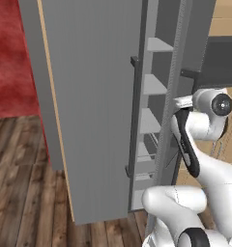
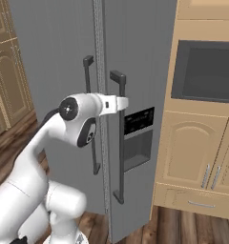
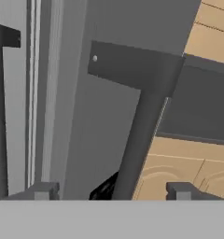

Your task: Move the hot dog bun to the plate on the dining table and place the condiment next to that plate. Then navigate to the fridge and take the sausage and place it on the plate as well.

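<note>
Facing the fridge (image 2: 135, 57) | gripper (image 3: 111, 190) jaws spread, fingertips either side of the right door's dark bar handle (image 3: 137, 135), not pinching it | right door (image 1: 94, 96) swung ajar, pale shelves (image 1: 154, 84) showing | wood cabinets (image 2: 197, 147) just right of fridge

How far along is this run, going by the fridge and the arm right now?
Done: the base stands at the fridge, and its right door is swung open, with pale shelves showing in the left base view. In hand: the gripper has its jaws apart on either side of the right door's bar handle, not clamped. Left: finding the sausage, taking it out and carrying it to the plate.
</note>
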Motion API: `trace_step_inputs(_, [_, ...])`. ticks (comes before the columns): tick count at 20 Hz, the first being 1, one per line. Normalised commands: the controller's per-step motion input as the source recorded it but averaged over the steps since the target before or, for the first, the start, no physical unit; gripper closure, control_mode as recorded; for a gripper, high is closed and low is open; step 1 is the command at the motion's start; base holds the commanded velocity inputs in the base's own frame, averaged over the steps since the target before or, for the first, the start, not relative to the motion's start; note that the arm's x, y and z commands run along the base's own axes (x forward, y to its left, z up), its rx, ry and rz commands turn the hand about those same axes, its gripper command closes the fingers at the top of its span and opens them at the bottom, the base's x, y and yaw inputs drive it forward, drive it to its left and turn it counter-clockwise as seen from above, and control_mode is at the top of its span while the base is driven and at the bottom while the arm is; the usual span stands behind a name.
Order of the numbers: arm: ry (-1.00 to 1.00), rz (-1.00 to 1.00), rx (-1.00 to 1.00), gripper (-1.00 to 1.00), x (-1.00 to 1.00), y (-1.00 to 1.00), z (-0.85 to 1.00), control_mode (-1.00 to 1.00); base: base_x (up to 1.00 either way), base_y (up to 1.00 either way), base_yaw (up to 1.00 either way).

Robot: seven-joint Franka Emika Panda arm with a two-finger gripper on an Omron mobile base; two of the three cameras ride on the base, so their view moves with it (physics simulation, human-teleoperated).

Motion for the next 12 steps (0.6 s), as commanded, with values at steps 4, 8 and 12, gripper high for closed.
trace_step_inputs(4, [0.00,-0.01,-0.29,-1.00,-0.73,0.44,0.53,-1.00,0.00,0.00,0.00])
trace_step_inputs(8, [0.16,0.00,-0.32,-1.00,-0.03,0.84,0.35,-1.00,0.00,0.00,0.00])
trace_step_inputs(12, [0.21,0.00,-0.32,-1.00,0.29,0.84,0.21,-1.00,0.00,0.00,0.00])
